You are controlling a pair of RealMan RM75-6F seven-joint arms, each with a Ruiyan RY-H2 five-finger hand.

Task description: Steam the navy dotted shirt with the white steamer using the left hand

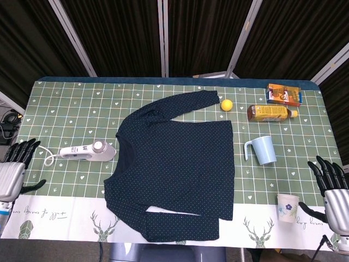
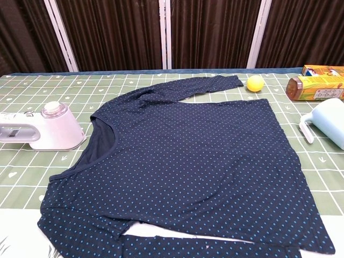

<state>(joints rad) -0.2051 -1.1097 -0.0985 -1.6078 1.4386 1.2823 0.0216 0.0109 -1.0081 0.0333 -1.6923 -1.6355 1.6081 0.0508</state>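
Note:
The navy dotted shirt (image 1: 175, 164) (image 2: 188, 161) lies flat in the middle of the table, collar toward the left. Just left of the collar lies the white steamer (image 1: 88, 151) (image 2: 45, 133) on its side, its cord trailing left. My left hand (image 1: 15, 166) hovers at the table's left edge, fingers spread, a short way left of the steamer and holding nothing. At the right edge my right hand (image 1: 331, 185) is open with fingers spread, beside a paper cup. Neither hand shows in the chest view.
A yellow ball (image 1: 227, 105), a brown bottle lying down (image 1: 271, 112) and an orange box (image 1: 283, 94) sit at the back right. A light blue pitcher (image 1: 262, 150) lies on its side right of the shirt; a paper cup (image 1: 287, 207) lies on its side near the front right edge.

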